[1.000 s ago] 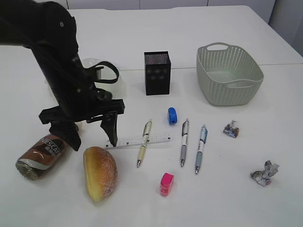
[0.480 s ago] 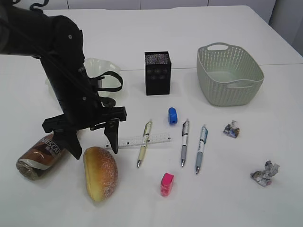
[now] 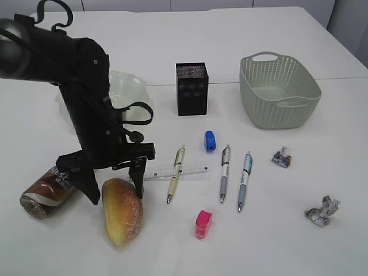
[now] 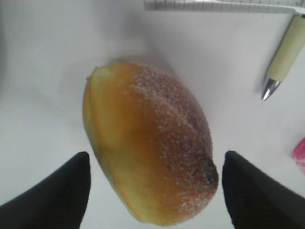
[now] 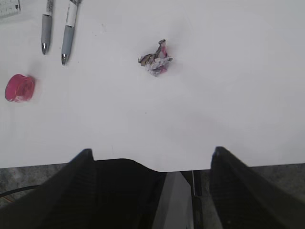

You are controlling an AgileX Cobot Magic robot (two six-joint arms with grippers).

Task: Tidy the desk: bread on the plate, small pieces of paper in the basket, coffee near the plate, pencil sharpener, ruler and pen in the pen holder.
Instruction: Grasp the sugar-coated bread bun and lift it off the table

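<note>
Where a second ago the left gripper hung beside the lying brown Nescafe bottle with the white cap and above the short clear-white plastic ruler, it has since come down and toward the camera, so that its spread black fingers now straddle the far end of the oval golden-brown bun. The bun lies on the large plain white tabletop at front left, its long axis running from the far side toward the near edge and leaning slightly to the right, the paler yellowish side turned left toward the bottle. In the left wrist view the bun fills the gap between the two fingers without touching either. The black left arm slants down from the upper left, its wrist bent so the fingers point almost straight down, and it hides part of the pale green translucent glass dish with the ruffled rim behind it. The right gripper stands wide apart and bare over the near table edge, with one small lumpy ball of grey-white printed paper lying ahead of it.
</note>
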